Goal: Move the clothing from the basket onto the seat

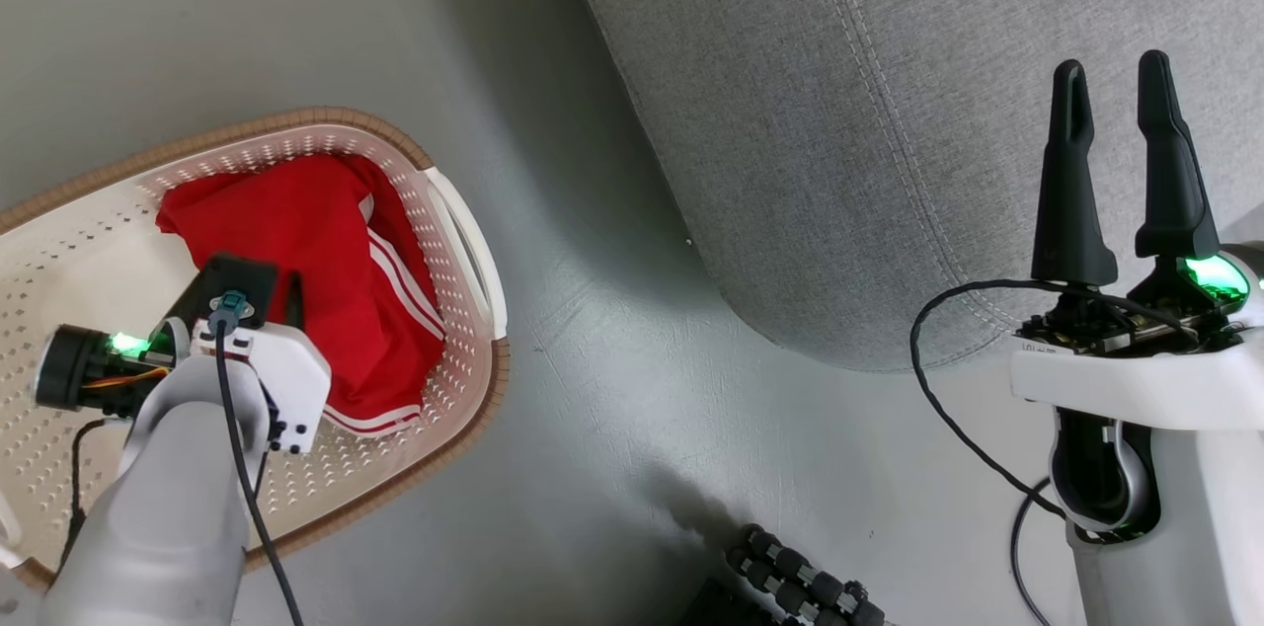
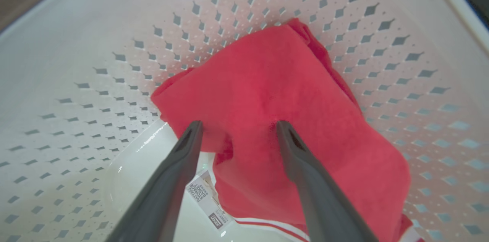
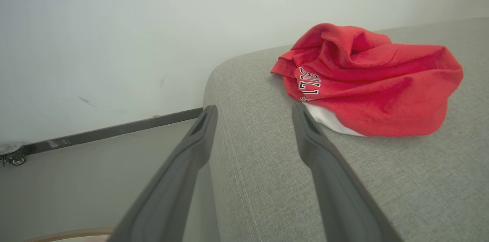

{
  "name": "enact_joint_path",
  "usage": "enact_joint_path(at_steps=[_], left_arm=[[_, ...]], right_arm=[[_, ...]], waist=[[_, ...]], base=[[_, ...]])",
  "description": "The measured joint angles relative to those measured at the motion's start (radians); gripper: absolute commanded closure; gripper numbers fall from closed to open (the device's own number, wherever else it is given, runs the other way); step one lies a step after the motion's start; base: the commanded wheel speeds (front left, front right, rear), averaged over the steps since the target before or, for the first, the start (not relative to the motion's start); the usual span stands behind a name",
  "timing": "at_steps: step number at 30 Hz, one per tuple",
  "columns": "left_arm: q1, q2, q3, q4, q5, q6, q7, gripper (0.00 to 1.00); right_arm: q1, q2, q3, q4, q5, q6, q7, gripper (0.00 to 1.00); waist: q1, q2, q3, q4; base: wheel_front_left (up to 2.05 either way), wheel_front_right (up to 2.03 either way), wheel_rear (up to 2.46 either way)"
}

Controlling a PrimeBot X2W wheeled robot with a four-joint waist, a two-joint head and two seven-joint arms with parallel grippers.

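Two jaws wide, empty — garment (image 1: 316, 251) in basket (image 1: 296, 122), lying diagonally, striped hem nearest.

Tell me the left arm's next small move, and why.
Probably close the left gripper on the red garment: its open fingers straddle a fold of it inside the basket, tips at the fabric. The other garment lies on the sofa.

White block lettering (image 3: 310, 83) with dark outlines is showing on the red garment (image 3: 366, 81) lying on the grey sofa (image 3: 267, 181). It is running sideways along a fold and the word is not legible. A white printed label (image 2: 208, 200) is sitting upside down on the basket (image 2: 145, 165) bottom, print too small to read.
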Motion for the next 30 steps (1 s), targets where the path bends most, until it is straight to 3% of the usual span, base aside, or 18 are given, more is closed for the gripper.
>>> enact_joint_path(at_steps=[8, 9, 10, 11, 12, 13, 30], left_arm=[[-0.013, -0.052, 0.0, 0.029, -0.038, -0.033, 0.022, 0.0], [-0.014, -0.054, 0.0, 0.032, -0.039, -0.033, 0.024, 0.09], [-0.015, -0.054, 0.0, 0.037, -0.039, -0.035, 0.025, 0.39], [-0.017, -0.052, 0.0, 0.041, -0.04, -0.037, 0.025, 0.57], [-0.019, -0.049, 0.0, 0.043, -0.042, -0.037, 0.025, 0.89], [-0.021, -0.045, 0.0, 0.046, -0.043, -0.037, 0.025, 1.0], [-0.035, -0.038, 0.006, 0.052, -0.053, -0.049, -0.034, 1.0]], right_arm=[[-0.001, 0.0, 0.002, 0.0, 0.0, 0.0, 0.0, 0.0], [-0.002, 0.0, 0.003, 0.0, 0.0, 0.0, 0.0, 0.0], [-0.003, 0.0, 0.004, 0.0, 0.0, 0.0, 0.0, 0.0], [-0.003, 0.0, 0.005, 0.0, 0.0, 0.0, 0.0, 0.0], [-0.005, 0.0, 0.005, 0.0, 0.0, 0.0, 0.0, 0.0], [-0.012, 0.0, 0.005, 0.0, 0.0, 0.0, 0.0, 0.0], [-0.044, 0.0, 0.003, 0.002, 0.0, 0.0, 0.0, 0.0]], waist=[[0.0, 0.0, 0.011, 0.002], [0.0, 0.0, 0.011, 0.002], [0.0, 0.0, 0.011, 0.002], [0.0, 0.0, 0.012, 0.002], [0.0, 0.0, 0.012, 0.002], [0.0, 0.0, 0.012, 0.002], [0.0, 0.0, -0.001, 0.014]], base=[[0.0, 0.0, 0.0], [0.0, 0.0, 0.0], [0.0, 0.0, 0.0], [0.0, 0.0, 0.0], [0.0, 0.0, 0.0], [0.0, 0.0, 0.0], [0.0, 0.0, 0.0]])
